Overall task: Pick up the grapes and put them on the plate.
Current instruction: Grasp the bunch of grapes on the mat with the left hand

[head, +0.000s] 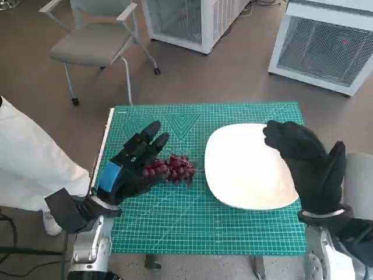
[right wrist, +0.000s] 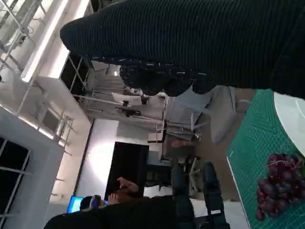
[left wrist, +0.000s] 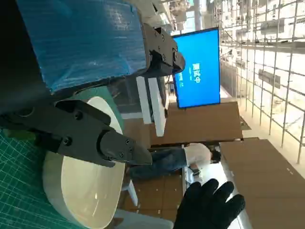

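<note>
A bunch of dark red grapes [head: 173, 168] lies on the green cutting mat [head: 192, 221], just left of the white plate [head: 247, 169]. My left hand [head: 131, 166] hovers well above the mat by the bunch's left side, fingers stretched out and apart, gripping nothing. My gloved right hand [head: 303, 157] hovers over the plate's right edge with fingers spread and nothing in them. The left wrist view shows the left hand [left wrist: 81, 47], the plate [left wrist: 90, 191] beyond its fingers and the right hand [left wrist: 209, 205]. The right wrist view has the glove [right wrist: 214, 43] and the grapes [right wrist: 279, 183] on the mat.
A grey chair [head: 96, 41] stands on the floor behind the table's left side. White mesh-fronted units [head: 192, 20] [head: 326, 46] stand behind it. A person in white clothing [head: 29, 157] is close to the table's left edge. The mat ends near the table's edges.
</note>
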